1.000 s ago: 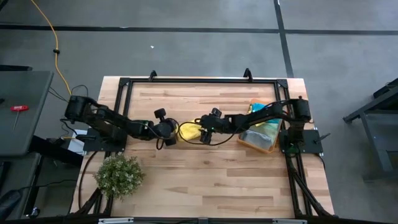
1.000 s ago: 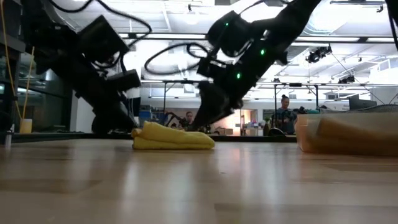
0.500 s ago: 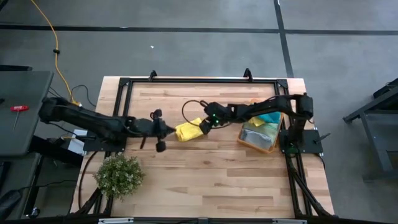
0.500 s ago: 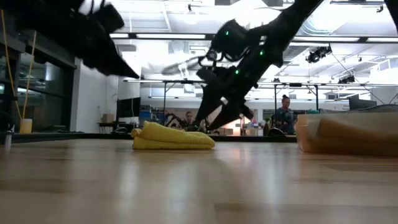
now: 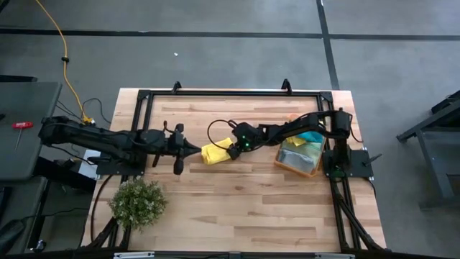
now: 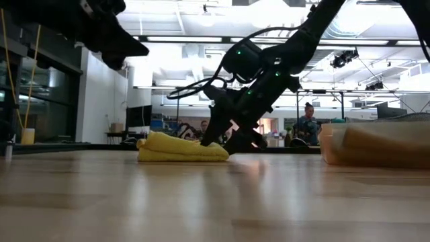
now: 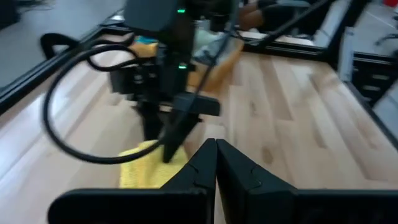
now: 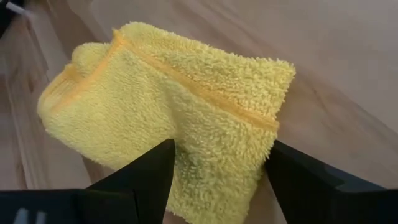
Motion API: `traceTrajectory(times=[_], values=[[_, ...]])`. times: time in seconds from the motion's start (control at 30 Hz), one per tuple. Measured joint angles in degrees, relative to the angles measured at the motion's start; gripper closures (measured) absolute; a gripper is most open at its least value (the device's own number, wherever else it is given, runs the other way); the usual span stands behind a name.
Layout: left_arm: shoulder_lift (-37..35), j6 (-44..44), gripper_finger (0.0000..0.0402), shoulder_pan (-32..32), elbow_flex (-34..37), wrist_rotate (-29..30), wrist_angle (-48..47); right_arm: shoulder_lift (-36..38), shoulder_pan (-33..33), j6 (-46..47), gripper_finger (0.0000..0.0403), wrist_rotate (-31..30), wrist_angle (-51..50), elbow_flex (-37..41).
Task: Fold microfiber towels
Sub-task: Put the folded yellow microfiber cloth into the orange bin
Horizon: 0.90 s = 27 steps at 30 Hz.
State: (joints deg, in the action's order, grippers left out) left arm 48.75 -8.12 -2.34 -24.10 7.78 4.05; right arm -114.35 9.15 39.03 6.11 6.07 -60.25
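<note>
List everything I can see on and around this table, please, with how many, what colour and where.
Yellow towel: one, yellow, folded, mid-table.
Towels in bin: a few, teal, green and yellow, exact count hidden, inside the bin.
Orange bin: one, translucent orange, right side of the table.
Plant: one, green, bushy, near left corner.
Table: one, light wood with a black frame.
Yellow cable: one, on the floor beyond the left side.
People: at least two, far back in the room.
Left gripper: one, dark, jaws shut, above the table just left of the yellow towel.
Right gripper: one, dark, jaws open, at the yellow towel's right edge.
</note>
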Motion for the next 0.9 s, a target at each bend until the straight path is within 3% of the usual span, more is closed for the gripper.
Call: traceTrajectory(times=[0.17,0.4,0.53,0.77,0.9], values=[[0.1,-0.6,0.0401,-1.0,0.0,1.3,0.0,-0.2,-0.7,-1.0,0.0199,-3.3,-0.3,0.0],[0.1,0.3,0.0401,-1.1,0.0,3.0,0.0,1.2,-1.9,-6.4,0.0383,-7.2,-4.5,0.0],[0.1,0.3,0.0401,-1.1,0.0,3.3,-0.1,5.0,-2.8,-6.3,0.0382,-7.6,-13.0,0.3],[0.1,0.3,0.0401,-1.1,0.0,3.4,-0.4,12.3,-7.3,-2.5,0.0397,-18.4,-25.1,0.7],[0.1,0.2,0.0401,-1.0,0.0,3.4,-1.2,19.9,-9.5,3.5,0.0399,-24.2,-27.2,6.0]])
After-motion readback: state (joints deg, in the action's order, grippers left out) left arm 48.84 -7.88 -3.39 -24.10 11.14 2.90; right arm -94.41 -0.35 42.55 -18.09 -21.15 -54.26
